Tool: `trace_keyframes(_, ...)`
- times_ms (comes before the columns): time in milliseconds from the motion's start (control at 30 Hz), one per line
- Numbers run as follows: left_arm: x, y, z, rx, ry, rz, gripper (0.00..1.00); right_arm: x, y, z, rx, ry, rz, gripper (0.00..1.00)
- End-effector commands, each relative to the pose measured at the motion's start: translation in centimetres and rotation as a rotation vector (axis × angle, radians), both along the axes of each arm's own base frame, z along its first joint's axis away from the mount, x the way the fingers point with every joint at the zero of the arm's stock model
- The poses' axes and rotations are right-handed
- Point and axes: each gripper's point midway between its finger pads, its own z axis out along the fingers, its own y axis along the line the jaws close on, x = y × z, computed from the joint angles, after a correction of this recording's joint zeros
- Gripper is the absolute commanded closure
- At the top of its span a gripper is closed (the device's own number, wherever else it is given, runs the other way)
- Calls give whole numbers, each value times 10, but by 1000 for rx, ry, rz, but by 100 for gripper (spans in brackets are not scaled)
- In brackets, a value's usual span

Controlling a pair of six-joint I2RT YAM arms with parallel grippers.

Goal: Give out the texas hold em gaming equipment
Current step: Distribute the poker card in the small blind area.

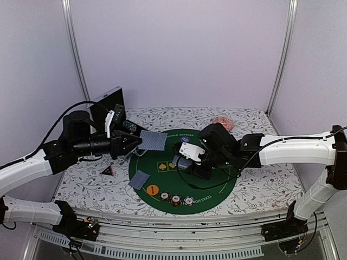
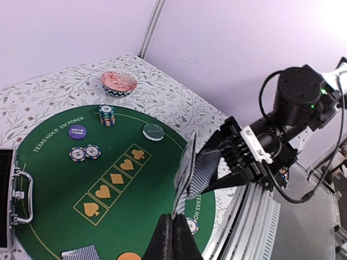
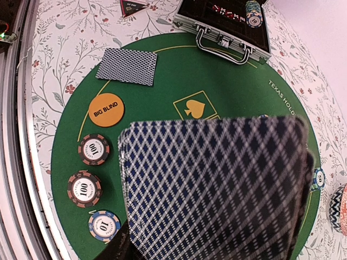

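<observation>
My left gripper [image 1: 132, 145] is shut on one blue-grey-backed card [image 1: 152, 142], held above the left of the green mat [image 1: 214, 184]; in the left wrist view the card [image 2: 186, 173] stands edge-on above my shut fingers [image 2: 168, 238]. My right gripper [image 1: 191, 158] is shut on the deck [image 1: 183, 162], which fills the right wrist view [image 3: 217, 189] and hides its fingertips. One card [image 1: 139, 179] lies face down on the mat. An orange Big Blind disc [image 3: 106, 110] and three chips [image 3: 93, 149] [image 3: 84, 188] [image 3: 104, 225] lie at the near edge. A purple disc [image 2: 77, 130] and a pale disc [image 2: 153, 131] lie at the far side.
An open metal chip case [image 1: 108, 108] stands at the back left, with a chip stack [image 3: 253, 12] inside. A dark triangular marker [image 1: 108, 170] lies on the floral cloth left of the mat. A pink patterned dish [image 1: 222, 123] sits behind the mat. A chip stack [image 2: 107, 115] and two chips [image 2: 84, 153] lie near it.
</observation>
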Motion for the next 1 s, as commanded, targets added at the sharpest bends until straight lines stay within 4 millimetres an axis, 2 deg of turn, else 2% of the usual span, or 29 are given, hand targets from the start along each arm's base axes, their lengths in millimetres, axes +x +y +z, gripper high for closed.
trace_keyframes(0,28,24,12,-30,26,156,100,6,-5,19,58,-29,-36,57)
trace_keyframes(133,60,45,2,-42,50,335,100,7,-8,20,61,-28,-46,57)
trace_keyframes(333,114,49,-24,-102,109,485,100,8,-9,23,72,-27,-64,57)
trace_keyframes(433,143,40,-36,-158,136,512,100,8,-11,23,78,-16,-78,57)
trace_keyframes(533,174,21,-47,-194,168,515,100,7,-12,25,83,-7,-90,57)
trace_keyframes(600,196,4,-69,-203,215,503,100,6,-13,25,86,0,-96,57)
trace_keyframes(633,203,-2,-70,-224,236,497,100,6,-14,26,86,0,-99,57)
trace_keyframes(667,212,-10,-88,-226,281,496,100,7,-14,27,88,1,-104,57)
trace_keyframes(700,220,-16,-94,-243,300,493,100,6,-15,28,89,3,-106,57)
trace_keyframes(900,267,-26,-144,-291,362,606,100,5,-19,32,93,12,-123,58)
trace_keyframes(967,276,-34,-156,-285,385,615,100,5,-20,33,94,14,-128,57)
